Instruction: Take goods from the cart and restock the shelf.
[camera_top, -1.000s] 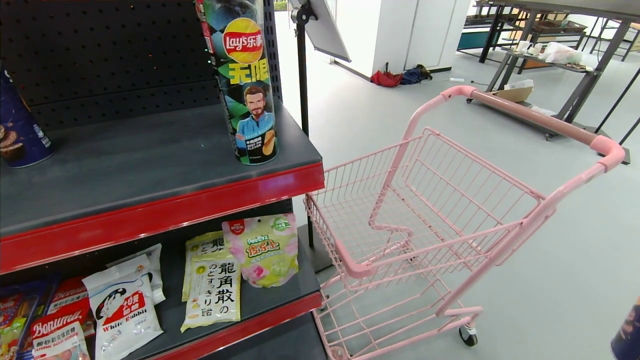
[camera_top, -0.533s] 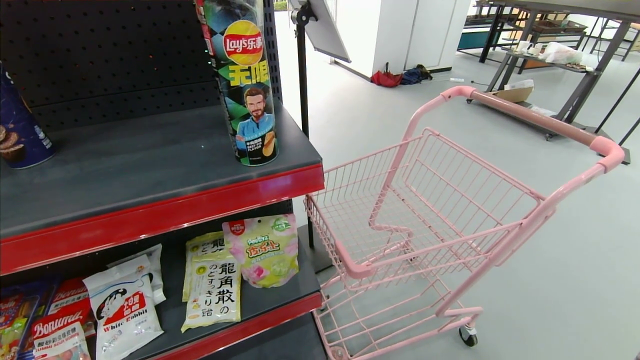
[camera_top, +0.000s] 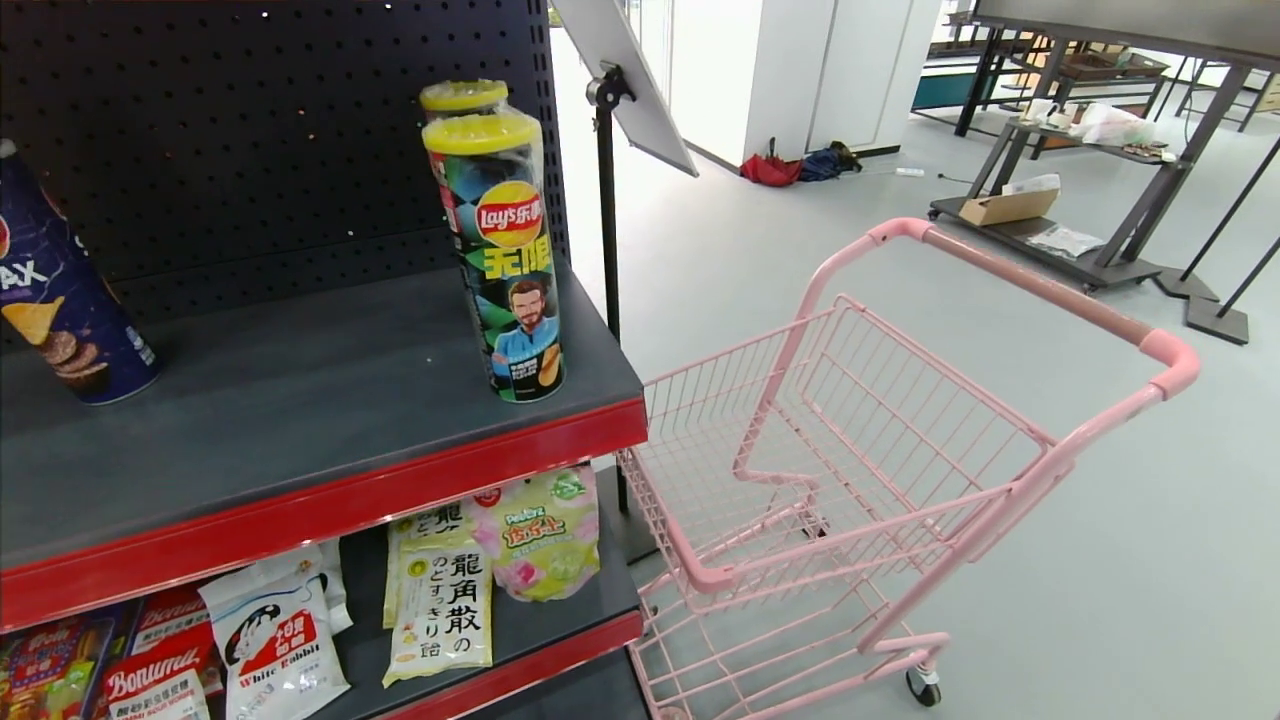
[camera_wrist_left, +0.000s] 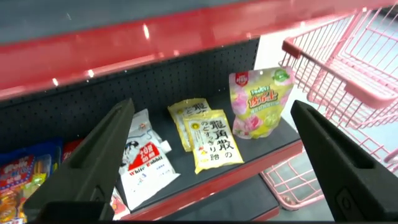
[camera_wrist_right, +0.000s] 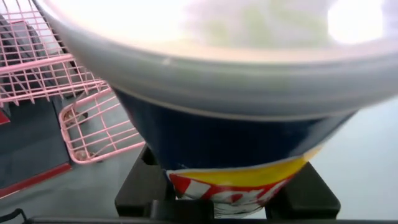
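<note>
The pink wire cart (camera_top: 900, 430) stands to the right of the shelf, and its basket looks empty. On the grey upper shelf (camera_top: 300, 400) a tall chip can with a yellow lid (camera_top: 510, 260) stands at the right end, with a second one (camera_top: 462, 97) behind it. A dark blue can (camera_top: 60, 290) stands at the shelf's left. My right gripper (camera_wrist_right: 227, 199) is shut on another dark blue can with a clear lid (camera_wrist_right: 230, 130), with the cart (camera_wrist_right: 93, 118) beyond it. My left gripper (camera_wrist_left: 211, 162) is open in front of the lower shelf, nothing between its fingers.
The lower shelf holds flat snack bags: a green and pink pouch (camera_wrist_left: 258, 102), yellow packets (camera_wrist_left: 211, 137) and a white bag (camera_wrist_left: 146, 162). A red lip (camera_top: 330, 480) edges the upper shelf. A black pole with a tilted board (camera_top: 605, 150) stands behind the cart. The grey floor to the right is open.
The head camera has tilted up, so the whole picture sits lower and the can lids now show. The dark blue can at the lower right corner one second ago has left the head view.
</note>
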